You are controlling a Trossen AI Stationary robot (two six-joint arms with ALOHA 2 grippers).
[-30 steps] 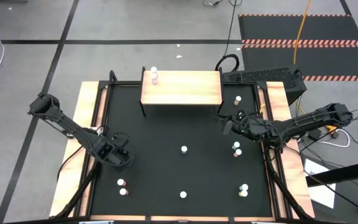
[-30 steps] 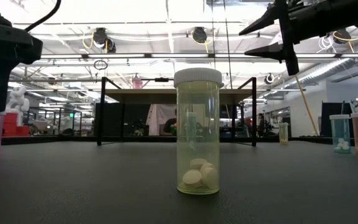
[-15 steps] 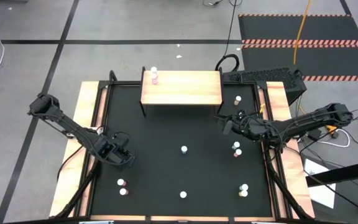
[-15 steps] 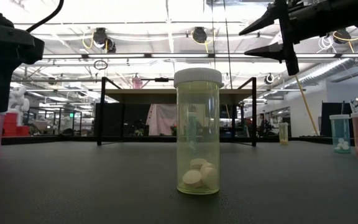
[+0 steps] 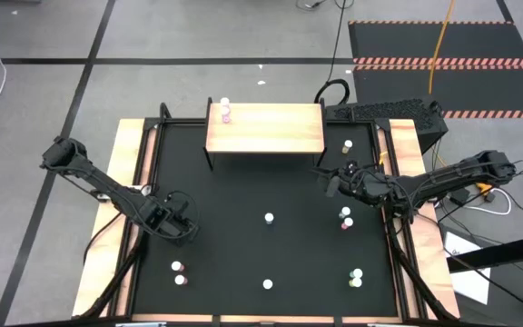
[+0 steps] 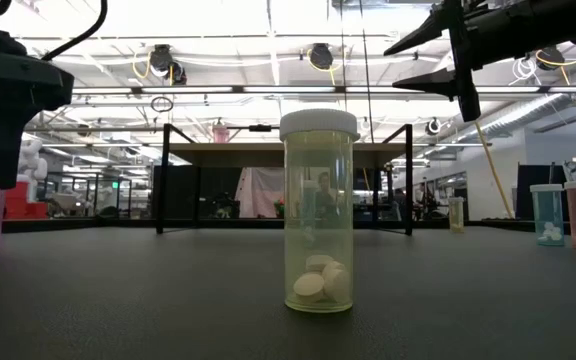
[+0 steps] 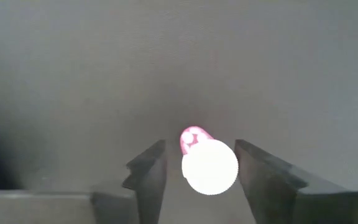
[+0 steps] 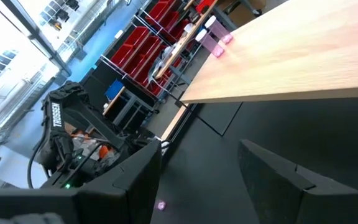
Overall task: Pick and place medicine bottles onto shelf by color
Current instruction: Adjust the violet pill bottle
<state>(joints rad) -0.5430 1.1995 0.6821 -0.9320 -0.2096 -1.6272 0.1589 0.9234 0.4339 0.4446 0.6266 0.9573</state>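
Two pink bottles sit at shelf left back corner; rest remain on table. Left gripper straddles pink bottle, fingers apart. Right gripper hangs apart, empty.

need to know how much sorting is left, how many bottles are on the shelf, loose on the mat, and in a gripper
bottles on the shelf: 2
bottles loose on the mat: 9
bottle between the open fingers of the left gripper: 1
total: 12

Both arms matte black, slim jointed links. Black cable loops off left wrist — gripper fingers dark, wedge-shaped.
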